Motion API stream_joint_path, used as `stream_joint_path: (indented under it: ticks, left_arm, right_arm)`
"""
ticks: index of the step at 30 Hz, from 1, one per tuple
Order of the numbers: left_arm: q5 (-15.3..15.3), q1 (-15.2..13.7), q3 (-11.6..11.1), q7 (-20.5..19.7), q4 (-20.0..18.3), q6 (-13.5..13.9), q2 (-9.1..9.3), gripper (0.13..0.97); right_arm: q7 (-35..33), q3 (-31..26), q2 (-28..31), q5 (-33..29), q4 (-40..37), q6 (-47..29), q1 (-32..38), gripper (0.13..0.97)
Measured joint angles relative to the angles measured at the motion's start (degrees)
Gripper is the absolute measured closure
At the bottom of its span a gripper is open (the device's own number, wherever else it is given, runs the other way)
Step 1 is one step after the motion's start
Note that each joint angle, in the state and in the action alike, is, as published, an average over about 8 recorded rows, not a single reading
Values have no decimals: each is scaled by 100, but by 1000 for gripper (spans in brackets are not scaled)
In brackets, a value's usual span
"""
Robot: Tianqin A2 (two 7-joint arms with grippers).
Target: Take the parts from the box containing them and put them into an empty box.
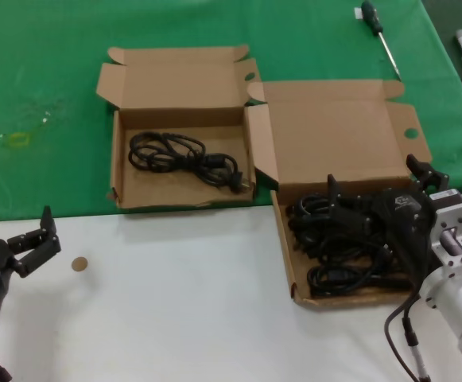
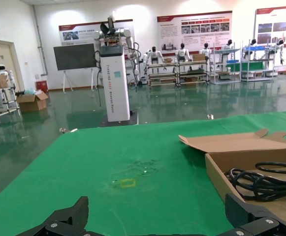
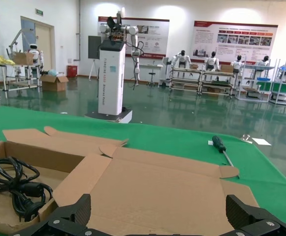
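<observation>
Head view: right gripper (image 1: pixel 374 199), jaws wide, hangs over the cables (image 1: pixel 338 239) in the right box (image 1: pixel 338 135); a pick seems underway. Next: descend, close, carry to left box (image 1: pixel 179 87). Left gripper (image 1: pixel 36 235) waits open.

The right gripper (image 1: pixel 371 208) covers much of the cables (image 1: pixel 335 256) in the right box (image 1: pixel 285 239); their count cannot be told. That box's right wall is hidden behind the arm. In the left wrist view the left box (image 2: pixel 216 172) runs off the edge. The screwdriver (image 1: pixel 379 35) handle is near the top edge in the head view. A small round object (image 1: pixel 79 264) on the white surface cannot be identified.
</observation>
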Motion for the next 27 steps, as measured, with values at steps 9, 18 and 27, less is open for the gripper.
stream_joint_path:
  ticks: [9,18,27]
  left_arm:
    - [0,0,0,0,0,0,0,132]
    - [0,0,0,0,0,0,0,132]
    - [0,0,0,0,0,0,0,132]
  right_arm:
    - [0,0,0,0,0,0,0,129]
    - [0,0,0,0,0,0,0,129]
    - [0,0,0,0,0,0,0,129]
